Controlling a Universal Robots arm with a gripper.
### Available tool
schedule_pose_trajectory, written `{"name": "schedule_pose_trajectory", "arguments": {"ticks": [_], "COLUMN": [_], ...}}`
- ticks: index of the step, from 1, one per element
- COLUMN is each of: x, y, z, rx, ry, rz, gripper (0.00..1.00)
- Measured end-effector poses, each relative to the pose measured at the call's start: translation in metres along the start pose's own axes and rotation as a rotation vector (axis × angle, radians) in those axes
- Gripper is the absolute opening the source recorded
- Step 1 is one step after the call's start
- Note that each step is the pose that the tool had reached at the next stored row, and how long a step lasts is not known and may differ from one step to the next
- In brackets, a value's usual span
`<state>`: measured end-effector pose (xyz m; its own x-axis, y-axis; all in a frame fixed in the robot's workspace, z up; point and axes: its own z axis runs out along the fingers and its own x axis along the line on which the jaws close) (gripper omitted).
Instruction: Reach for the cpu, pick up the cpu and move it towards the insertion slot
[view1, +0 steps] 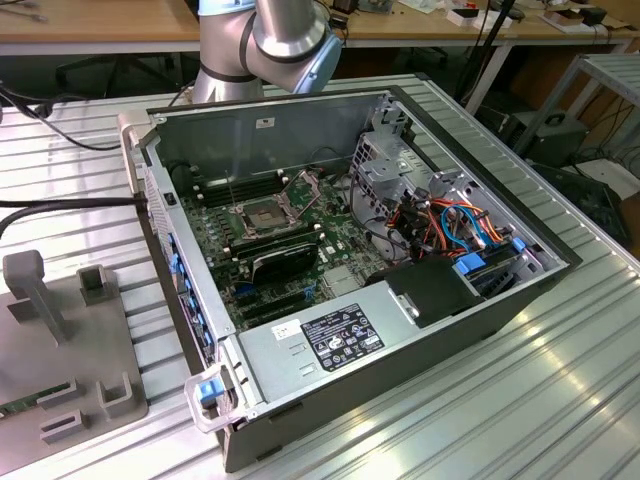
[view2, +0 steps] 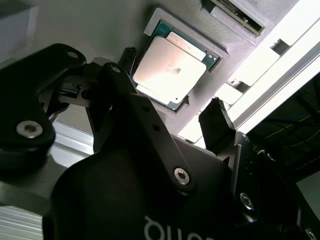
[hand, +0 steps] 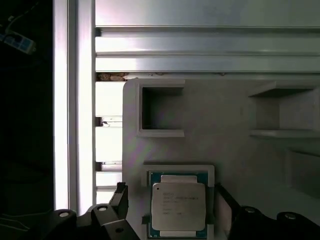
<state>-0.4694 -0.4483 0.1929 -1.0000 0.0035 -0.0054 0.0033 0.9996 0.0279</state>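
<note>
— While I hold the gripper (hand: 171, 194) over the chip (hand: 178, 207), tell me how the jaws look to you.

— Wide open and holding nothing. In both wrist views one finger (hand: 120, 196) stands off each side of the chip without touching it. Where exactly does it lie?

— Flat, pale face up, in a square pocket (hand: 180, 168) of the grey holder (hand: 225, 115), which rests on the ribbed metal table (hand: 200, 60). The pocket's raised rim sits tight around the chip's green edge.

— That rim is my worry. The chip is thin, and I judge little of its edge stands proud of the pocket. Closing a touch too high could pinch air, and too low could clamp the rim instead.

— Agreed. If I'm off-centre, one finger would meet the chip first and shove it against the pocket wall. It could cock up on one corner and jam, or skid away.

— And a squeeze that's too hard?

— I'd guess those smooth thin sides could let it pop free sideways. A tilted grip matters too. The socket (view1: 262, 213) sits inside the computer case (view1: 300, 120), toward the exterior view's left and the far part of the board (view1: 340, 225). A chip carried crooked or dropped there could damage it.
</note>
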Motion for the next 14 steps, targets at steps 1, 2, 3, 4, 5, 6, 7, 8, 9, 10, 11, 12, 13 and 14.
{"name": "schedule_pose_trajectory", "arguments": {"ticks": [1,2,3,4,5,6,7,8,9,10,11,12,13,14], "x": [-0.0001,-0.0001,0.0,0.0,0.0,-0.0001,-0.0004,-0.0009,-0.0015,-0.0019,-0.0024,-0.0029,-0.003,-0.0031], "y": [-0.0001,-0.0001,0.0001,0.0002,0.0002,0.0003,0.0003,0.0003,0.0003,0.0002,0.0003,0.0002,0.0002,0.0002], "z": [0.0008,0.0014,0.0018,0.0023,0.0024,0.0028,0.0031,0.0037,0.0043,0.0047,0.0053,0.0061,0.0065,0.007], "rx": [0.0017,0.0031,0.0052,0.0067,0.0075,0.0082,0.0084,0.0085,0.0088,0.009,0.0097,0.01,0.01,0.01], "ry": [0.0,0.0001,0.0002,0.0005,0.0006,0.0007,0.0008,0.0011,0.0013,0.0014,0.0015,0.0016,0.0016,0.0016], "rz": [0.0,0.0,0.0,0.002,0.004,0.006,0.007,0.009,0.01,0.01,0.011,0.011,0.011,0.011], "gripper": [0.78,0.78,0.78,0.78,0.78,0.78,0.78,0.78,0.78,0.78,0.78,0.78,0.78,0.78]}}
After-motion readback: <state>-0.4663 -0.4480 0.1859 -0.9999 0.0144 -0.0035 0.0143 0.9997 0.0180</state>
